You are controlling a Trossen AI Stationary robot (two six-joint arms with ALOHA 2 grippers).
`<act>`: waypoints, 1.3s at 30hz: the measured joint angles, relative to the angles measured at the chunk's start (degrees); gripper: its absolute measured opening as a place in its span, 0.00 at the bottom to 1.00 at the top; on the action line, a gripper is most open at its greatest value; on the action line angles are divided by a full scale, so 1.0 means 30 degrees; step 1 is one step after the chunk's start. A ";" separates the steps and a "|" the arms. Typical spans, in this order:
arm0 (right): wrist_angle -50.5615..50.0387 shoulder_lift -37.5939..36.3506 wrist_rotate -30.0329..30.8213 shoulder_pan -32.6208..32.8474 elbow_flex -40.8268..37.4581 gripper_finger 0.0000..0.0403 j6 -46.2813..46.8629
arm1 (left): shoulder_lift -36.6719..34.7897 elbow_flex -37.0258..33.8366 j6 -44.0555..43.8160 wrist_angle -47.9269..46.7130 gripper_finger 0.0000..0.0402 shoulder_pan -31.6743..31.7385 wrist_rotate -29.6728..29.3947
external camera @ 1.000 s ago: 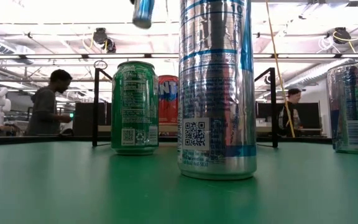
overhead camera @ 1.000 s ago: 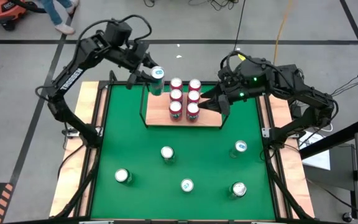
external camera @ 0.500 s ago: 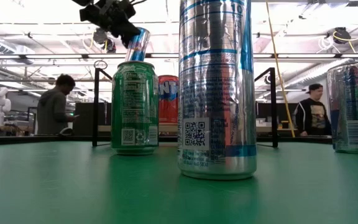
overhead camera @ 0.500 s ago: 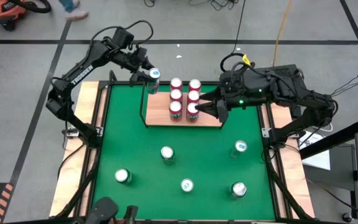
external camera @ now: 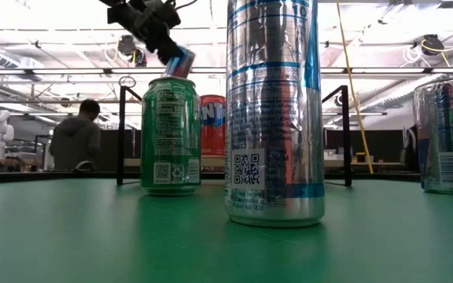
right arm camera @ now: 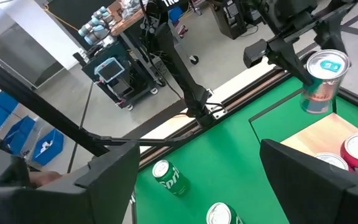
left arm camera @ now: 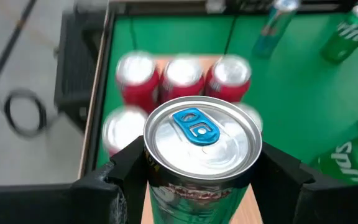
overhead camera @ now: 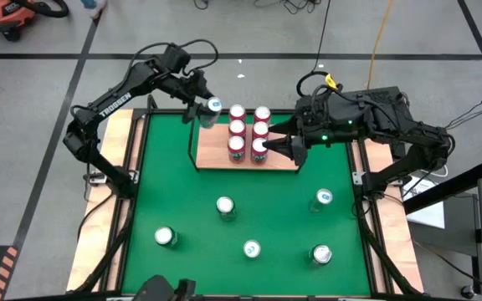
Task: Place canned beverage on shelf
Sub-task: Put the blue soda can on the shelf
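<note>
1. Nearest the low camera stands a tall silver-and-blue can (external camera: 274,110) on the green mat (overhead camera: 182,192), with a green can (external camera: 170,135) just behind it and another silver can (external camera: 447,135) off to one side.
2. From above, five loose cans dot the near half of the mat: one (overhead camera: 166,237) at the near left, one (overhead camera: 252,249) in the middle, one (overhead camera: 321,254) at the near right, and two further in (overhead camera: 225,206) (overhead camera: 323,198).
3. Beyond them sits the shelf (overhead camera: 214,155), a light wooden board with thin black rails, at the far middle of the mat.
4. Six red cans (overhead camera: 248,132) stand on the shelf in two rows of three, filling its middle part; the left part of the board is bare.
5. The right gripper (overhead camera: 281,148) hangs just beside the red cans at the shelf's right edge, fingers spread wide with nothing between them.
6. The left gripper (overhead camera: 203,107) is at the shelf's far left corner, jaws closed around the canned beverage (overhead camera: 212,111), which has a silver top and blue tab.
7. That can (external camera: 176,60) is held tilted in the air, above the shelf rather than on it.
8. Far behind the table, a person (external camera: 77,135) stands in the room.
</note>
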 joint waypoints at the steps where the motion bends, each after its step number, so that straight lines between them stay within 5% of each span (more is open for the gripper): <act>1: 0.0000 0.0000 -0.0013 0.0000 -0.0006 0.80 -0.0088 | 0.0088 0.0007 0.0045 0.0487 0.54 -0.0063 0.0281; 16: 0.0000 0.0000 -0.0042 0.0000 -0.0010 0.80 -0.0587 | 0.3378 0.0000 0.1138 0.2382 0.54 0.2075 0.4801; 39: 0.0004 0.0002 0.0083 -0.0351 -0.0010 0.80 -0.0680 | 0.5313 -0.1651 0.2560 0.2266 0.54 0.2312 0.4972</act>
